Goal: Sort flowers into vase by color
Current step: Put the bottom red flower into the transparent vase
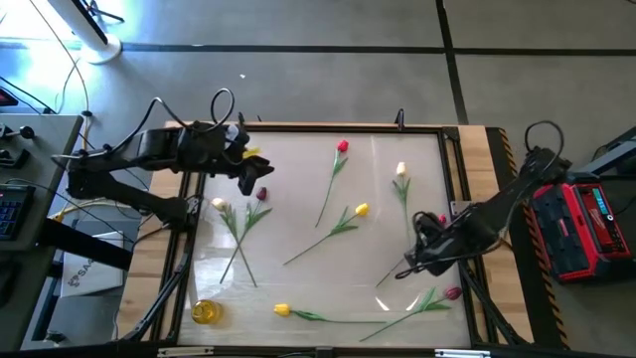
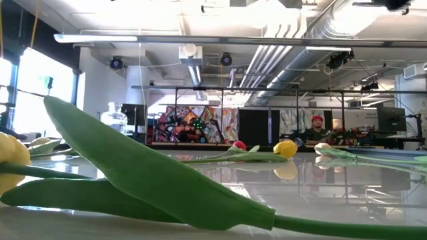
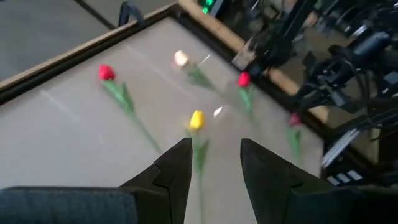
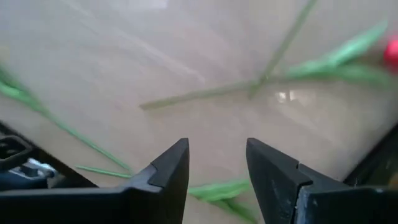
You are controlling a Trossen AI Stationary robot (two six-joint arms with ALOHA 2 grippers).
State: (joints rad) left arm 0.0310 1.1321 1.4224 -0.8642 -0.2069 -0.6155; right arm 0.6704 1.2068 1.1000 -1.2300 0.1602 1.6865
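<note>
Flowers (image 1: 336,227) lie scattered flat across the table (image 1: 298,268), none lifted. Left gripper (image 3: 214,163) and right gripper (image 4: 216,163) hover apart-fingered, both empty. Risk: crossed stems (image 1: 237,231) near the left arm could drag a wrong-coloured neighbour; thin stems may slip.

We see long-stemmed artificial tulips (image 1: 338,227) scattered flat on white tabletop (image 1: 298,199) inside wooden frame (image 1: 477,149). Two cross stems at table's left side. One lies along near edge, next to small round yellow vase (image 1: 205,311) in near-left corner. Left gripper (image 1: 250,179) over far-left area; right gripper (image 1: 409,261) over right side, above stem end.
</note>
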